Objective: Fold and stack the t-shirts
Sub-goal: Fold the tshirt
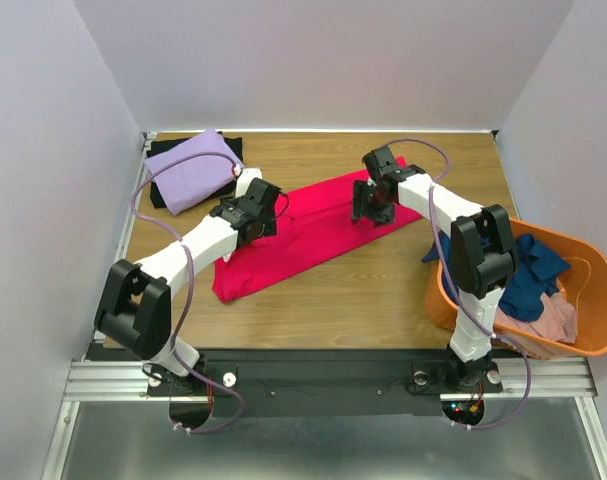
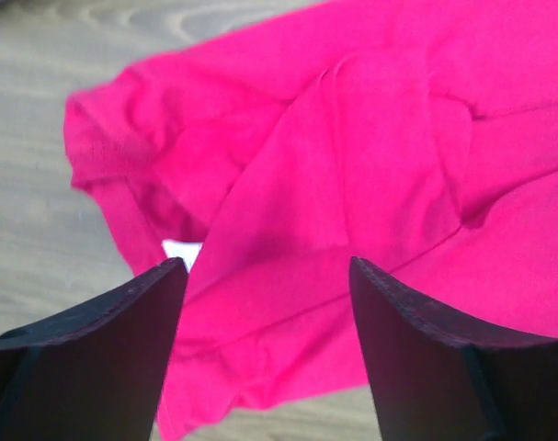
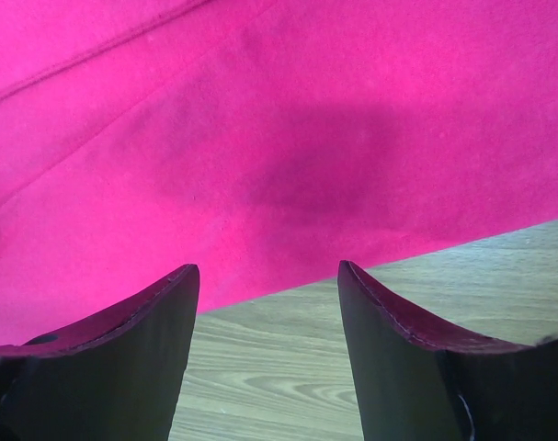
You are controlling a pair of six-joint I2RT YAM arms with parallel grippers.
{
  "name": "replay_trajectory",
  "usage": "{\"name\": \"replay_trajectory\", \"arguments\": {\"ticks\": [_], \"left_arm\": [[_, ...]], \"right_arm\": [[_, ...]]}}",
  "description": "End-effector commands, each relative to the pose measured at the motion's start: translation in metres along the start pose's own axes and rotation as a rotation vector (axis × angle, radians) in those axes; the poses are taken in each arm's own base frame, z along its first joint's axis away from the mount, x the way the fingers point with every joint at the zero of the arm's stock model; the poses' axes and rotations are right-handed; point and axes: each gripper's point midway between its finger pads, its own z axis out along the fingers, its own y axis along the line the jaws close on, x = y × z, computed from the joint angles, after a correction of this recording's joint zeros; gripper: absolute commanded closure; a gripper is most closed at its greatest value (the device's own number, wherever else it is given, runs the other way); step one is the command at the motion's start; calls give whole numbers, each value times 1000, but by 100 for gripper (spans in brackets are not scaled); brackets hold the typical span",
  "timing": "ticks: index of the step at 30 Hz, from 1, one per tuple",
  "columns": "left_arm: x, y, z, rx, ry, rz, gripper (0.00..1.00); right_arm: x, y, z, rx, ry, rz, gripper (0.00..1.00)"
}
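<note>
Under your left gripper (image 2: 267,266): one crimson-pink t-shirt (image 2: 370,138), soft matte knit, rumpled. A broad flap is folded diagonally across it and a bunched, rounded end lies ahead and to the left. A small white tag (image 2: 179,250) peeks out just beside the left finger. The jaws stand wide, with nothing between them.

Under your right gripper (image 3: 267,271): the same shirt, here smooth and flat, with one stitched seam line. Its straight edge crosses just ahead of the dark, curved fingertips, with the pale wood-grain table (image 3: 288,367) beneath them. The jaws are spread apart and hold nothing.

Beyond your left gripper, toward the far left corner: one lavender t-shirt (image 1: 193,170), folded to a neat rectangle and lying on a folded black t-shirt (image 1: 159,149).

Behind your right gripper, beside that arm's base: one orange plastic tub (image 1: 583,350), rounded and smooth-walled. It holds a crumpled navy t-shirt (image 1: 528,275) and a dusty pink t-shirt (image 1: 558,315), both unfolded.
</note>
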Motion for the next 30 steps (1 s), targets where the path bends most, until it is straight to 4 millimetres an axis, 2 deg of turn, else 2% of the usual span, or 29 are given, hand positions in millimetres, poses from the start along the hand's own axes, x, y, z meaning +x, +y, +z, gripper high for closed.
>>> {"name": "replay_trajectory", "arguments": {"ticks": [1, 5, 14, 19, 24, 30], "left_arm": [[-19, -11, 5, 17, -41, 55, 21], [-15, -26, 10, 73, -14, 41, 24], [-3, -39, 31, 74, 48, 77, 32], [7, -41, 44, 52, 81, 98, 37], [14, -41, 50, 34, 110, 111, 47], [26, -39, 55, 20, 145, 131, 50]], "right_arm": [[-7, 13, -10, -60, -29, 11, 32], [-5, 14, -7, -62, -23, 14, 32], [-5, 14, -3, -63, -14, 6, 32], [-4, 13, -2, -61, -10, 4, 32], [-4, 12, 0, -56, -9, 6, 32], [-3, 12, 2, -50, -6, 3, 32]]}}
